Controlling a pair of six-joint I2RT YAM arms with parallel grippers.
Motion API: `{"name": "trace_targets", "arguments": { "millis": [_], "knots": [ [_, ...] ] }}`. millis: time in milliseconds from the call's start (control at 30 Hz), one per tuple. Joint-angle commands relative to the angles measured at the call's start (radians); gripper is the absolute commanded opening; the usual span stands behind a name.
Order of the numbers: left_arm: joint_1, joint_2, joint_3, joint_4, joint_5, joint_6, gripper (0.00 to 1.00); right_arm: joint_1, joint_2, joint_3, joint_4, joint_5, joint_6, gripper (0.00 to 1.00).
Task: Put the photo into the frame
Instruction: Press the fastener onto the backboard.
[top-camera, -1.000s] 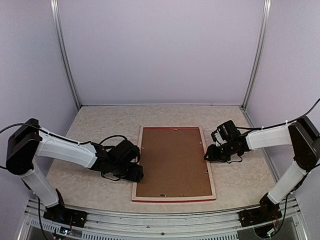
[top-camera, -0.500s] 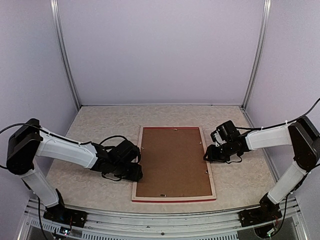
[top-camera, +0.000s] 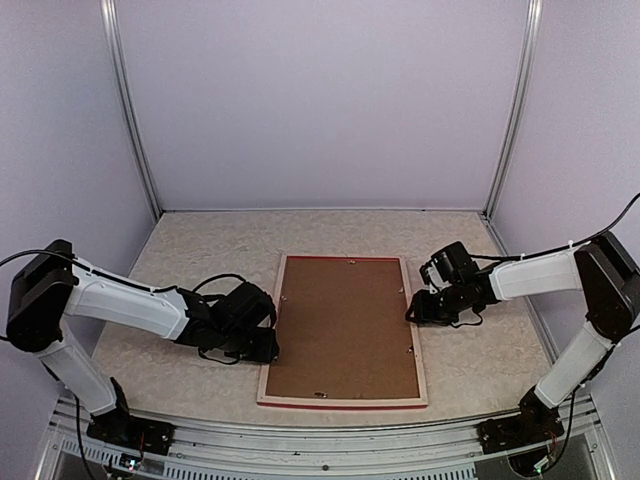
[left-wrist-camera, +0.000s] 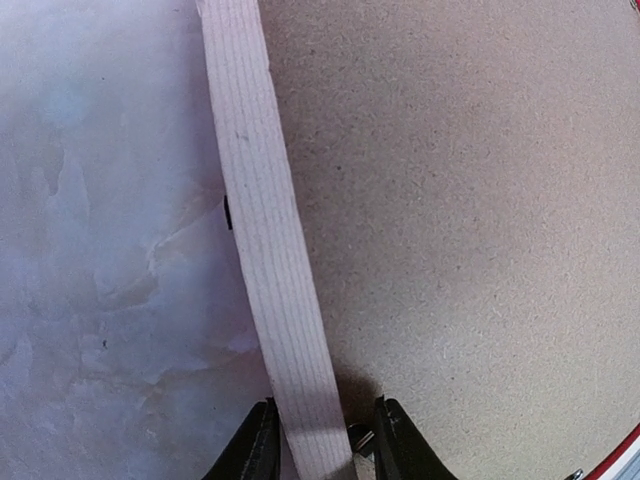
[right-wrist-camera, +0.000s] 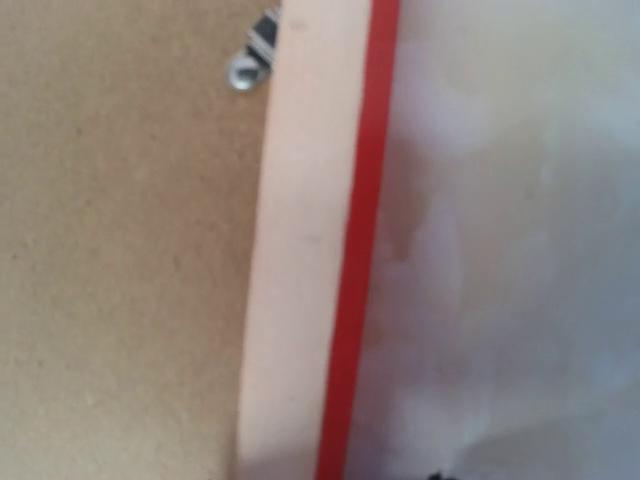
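1. Step in hand, by judgement: handling the frame (top-camera: 343, 401) at both long sides, most likely to lift or turn it, or to get at its back. The photo itself appeared in no view, so it could not be told whether it was already inside.
2. Location: the frame lay flat and face down on the table (top-camera: 200, 250), between the two arms, with the brown backing board (top-camera: 345, 325) filling its opening.
3. Left pincer (top-camera: 268, 345): at the frame's left side, its black fingers (left-wrist-camera: 255, 450) standing one on each side of the pale wood. The outer finger touched the wood and a thin shadowed gap showed at the inner one. Whether it truly pinched could not be told.
4. Right pincer (top-camera: 412, 310): low beside the frame's right side. Its fingers were almost wholly out of its own view, so its state could not be told.
5. Next move, by judgement: it called for a firm hold on both sides and an even lift, since the frame was thin and wide and could twist or slip.
6. Appearance: pale unpainted wood on the back and sides, a narrow red edge along the outside, and a small metal tab (right-wrist-camera: 243, 72) at the board's margin.
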Motion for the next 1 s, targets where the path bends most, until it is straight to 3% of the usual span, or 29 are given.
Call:
{"name": "trace_targets", "arguments": {
  "millis": [0,167,267,533,967],
  "knots": [
    [-0.014,-0.012,-0.01,-0.016,0.009,0.004,0.35,0.015,0.018,0.021,0.01,0.004,0.003,0.45],
    [-0.02,0.0,-0.008,-0.022,0.016,-0.007,0.51,0.024,0.022,0.024,0.016,0.001,0.007,0.45],
    [-0.025,0.009,-0.003,-0.036,0.007,-0.02,0.54,0.03,0.033,0.022,0.02,0.003,0.013,0.45],
    [-0.051,0.048,0.014,-0.083,-0.041,-0.075,0.45,0.04,0.045,0.011,0.028,0.039,0.076,0.35],
    [-0.053,0.016,-0.083,-0.047,-0.053,-0.183,0.36,0.061,0.007,-0.081,0.098,0.072,0.171,0.19]
  ]
}}
